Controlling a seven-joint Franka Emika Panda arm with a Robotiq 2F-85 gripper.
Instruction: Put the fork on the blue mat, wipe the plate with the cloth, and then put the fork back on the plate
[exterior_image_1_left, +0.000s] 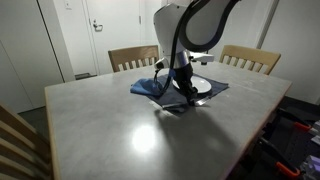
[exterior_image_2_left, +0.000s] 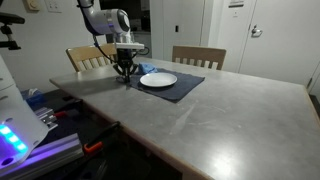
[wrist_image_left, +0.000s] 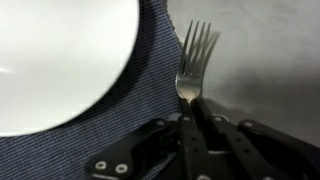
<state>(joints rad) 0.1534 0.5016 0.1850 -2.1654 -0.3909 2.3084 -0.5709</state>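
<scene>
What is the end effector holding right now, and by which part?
The thin silver metal fork, pinched on its handle just below the head by the end effector.

Both exterior views are soft and low in detail. They are lit from overhead, which lays a broad pale glare on the table (exterior_image_1_left: 140, 135) well clear of the gripper (exterior_image_1_left: 185, 93). The wrist view is dim: the plate (wrist_image_left: 60, 60) beside the gripper is washed out white, the tines of the fork (wrist_image_left: 192, 60) just ahead of it are distinct, and the gripper's dark body is out of focus.
</scene>
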